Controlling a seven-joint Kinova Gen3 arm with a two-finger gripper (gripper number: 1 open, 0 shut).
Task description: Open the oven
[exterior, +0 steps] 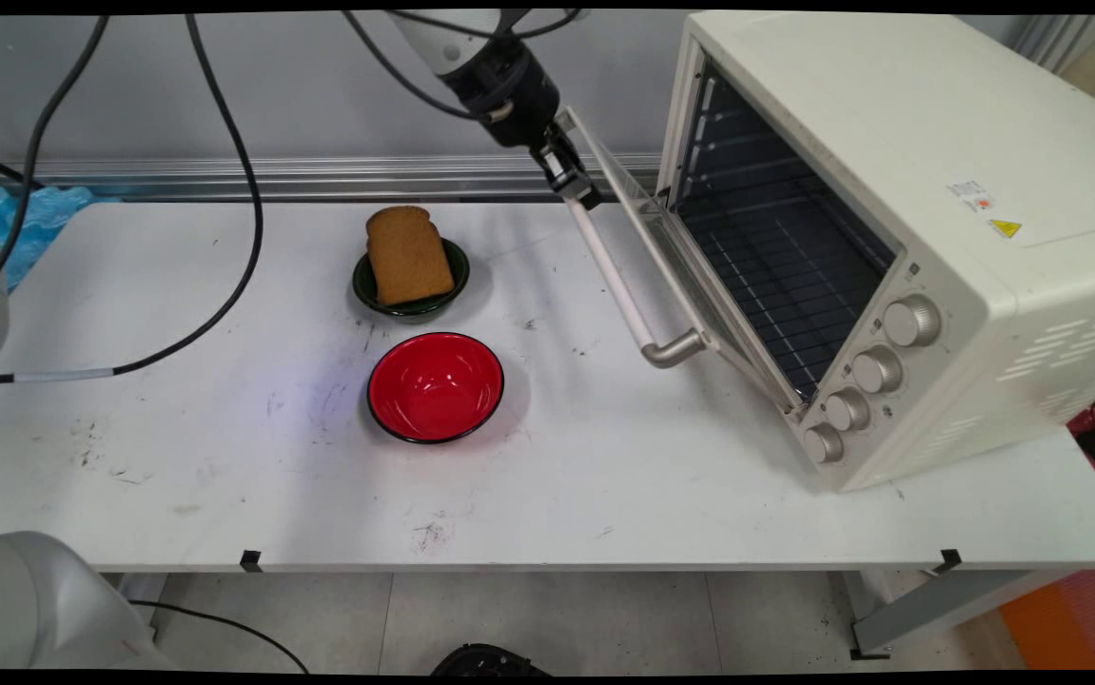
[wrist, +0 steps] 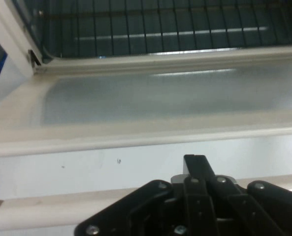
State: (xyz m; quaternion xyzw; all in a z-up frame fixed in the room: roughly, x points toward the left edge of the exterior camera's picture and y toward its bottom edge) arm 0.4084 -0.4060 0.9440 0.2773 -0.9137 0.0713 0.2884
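Gripper (exterior: 577, 187), jaw state indeterminable, rests at the handle (exterior: 615, 281) of the half-lowered toaster oven door (exterior: 647, 228), apparently propping it.

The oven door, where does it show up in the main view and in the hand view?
Main view: the oven door hangs half open right of centre, slanting out from the oven, with the gripper at the far end of its handle.
Hand view: the door fills the middle, its glass facing the camera.
Shared landmark: the wire rack inside the oven.
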